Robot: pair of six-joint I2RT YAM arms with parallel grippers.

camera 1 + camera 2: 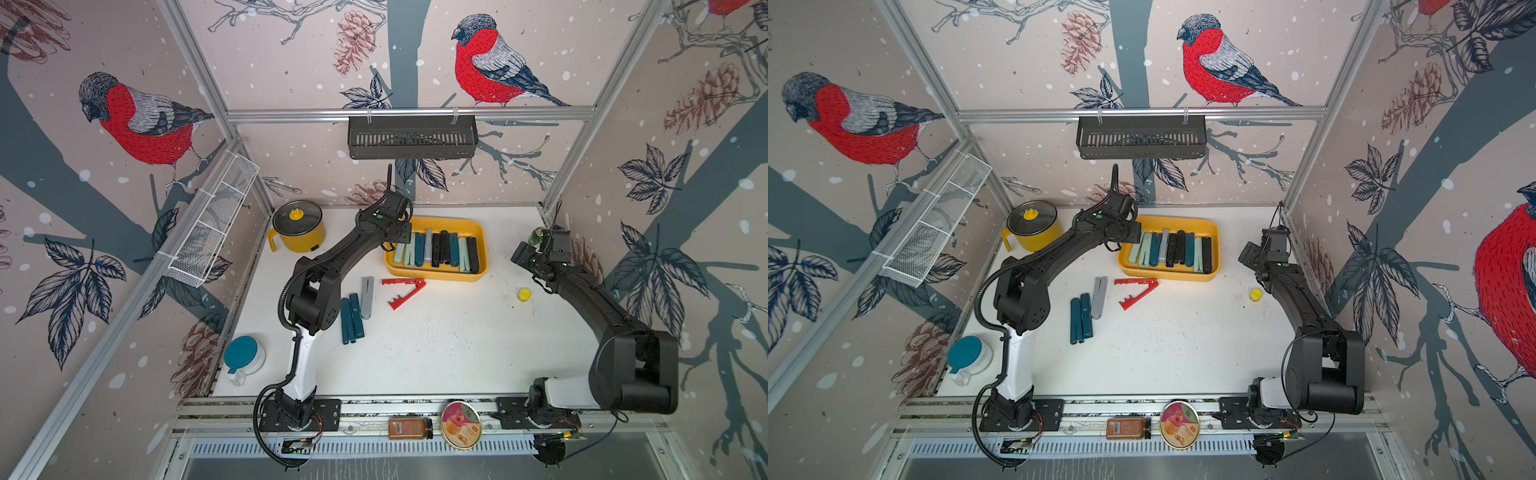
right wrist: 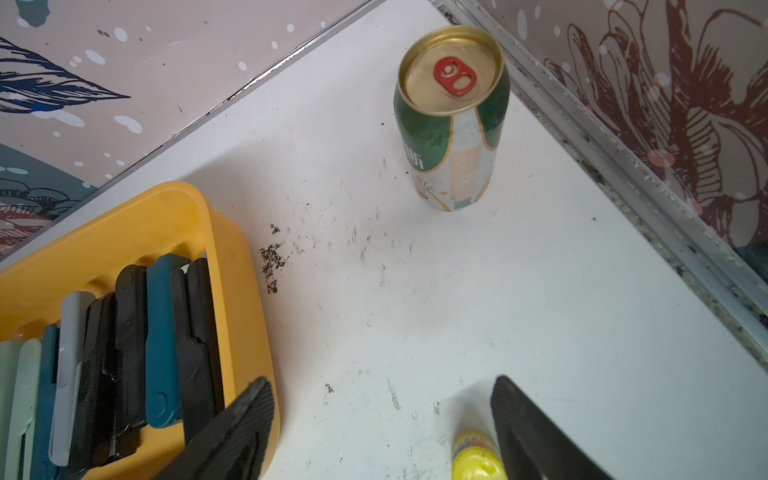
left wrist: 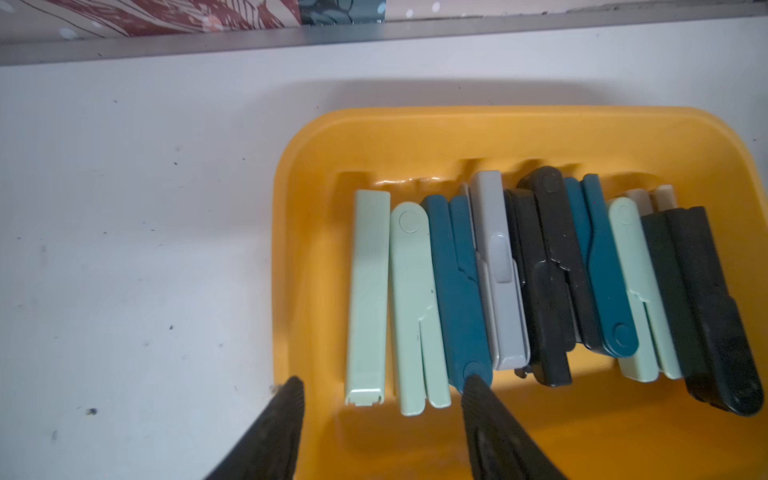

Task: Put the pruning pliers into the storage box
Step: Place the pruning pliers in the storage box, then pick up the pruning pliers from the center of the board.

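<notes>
Left gripper (image 3: 382,386): parted, empty, positioned over storage box (image 1: 436,276), centre frame. Teal, grey, red pruning pliers (image 1: 352,318) logged on table (image 1: 457,353) lower left of it, axes mostly up-frame, nearer left arm. Right gripper (image 2: 381,386): parted, empty.

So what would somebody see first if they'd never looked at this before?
Probably the big red-breasted birds painted on the walls. Then the yellow storage box at the back of the white table, packed with mint, teal, grey and black pruning pliers side by side, the left gripper open above one end. Just in front of it, red pliers lie spread in a toothed V.
</notes>
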